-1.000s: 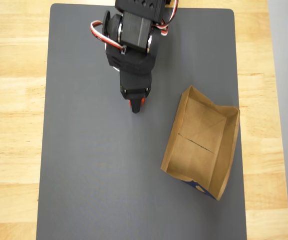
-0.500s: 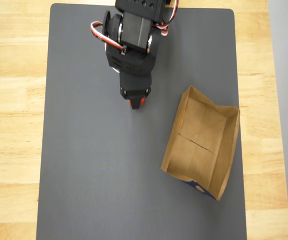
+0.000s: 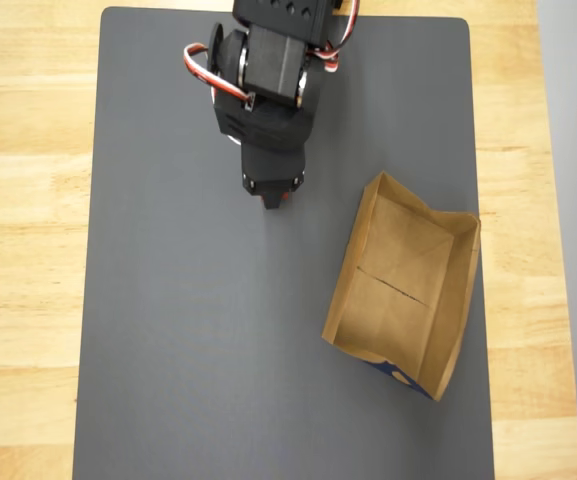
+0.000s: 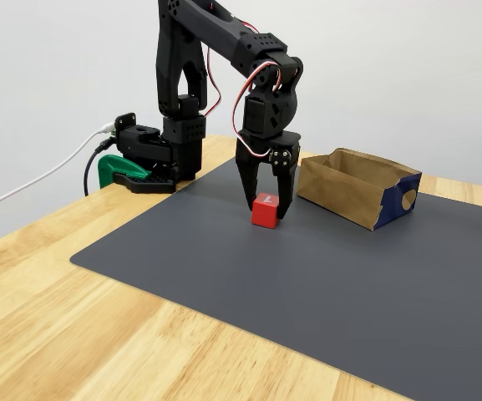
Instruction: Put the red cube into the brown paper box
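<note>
Gripper points straight down over the grey mat, centre of the fixed view, w/ the red cube sitting between its two fingers. Jaws look clenched on the cube; the cube still rests on the mat. In the overhead view the arm's body hides nearly all of it, just a red sliver showing at the gripper tip, upper middle of frame.

Brown paper box lies to the lower right of the gripper in the overhead view, well apart, its long axis running steeply from upper right to lower left, open top up, blue print on its lower end. In the fixed view the box is right of the gripper and slightly behind.

So, as I read it, next move needs lift first, then a swing toward that box, high enough to clear the near wall.
</note>
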Available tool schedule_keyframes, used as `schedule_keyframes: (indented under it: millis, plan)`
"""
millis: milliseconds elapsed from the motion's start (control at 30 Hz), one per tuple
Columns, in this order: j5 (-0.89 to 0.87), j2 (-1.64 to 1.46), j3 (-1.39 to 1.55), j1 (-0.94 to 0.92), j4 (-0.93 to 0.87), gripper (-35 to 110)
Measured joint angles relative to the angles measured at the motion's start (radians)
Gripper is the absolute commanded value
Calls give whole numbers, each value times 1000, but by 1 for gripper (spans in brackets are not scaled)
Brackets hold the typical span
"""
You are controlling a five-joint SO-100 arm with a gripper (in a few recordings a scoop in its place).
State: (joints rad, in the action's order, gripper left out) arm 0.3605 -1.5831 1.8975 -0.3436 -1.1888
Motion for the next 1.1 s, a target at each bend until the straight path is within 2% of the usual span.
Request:
schedule_keyframes:
  millis: [600, 1100]
  plan:
    - [15, -38, 0, -21, 14, 2]
    - [20, -588, 192, 23, 158, 0]
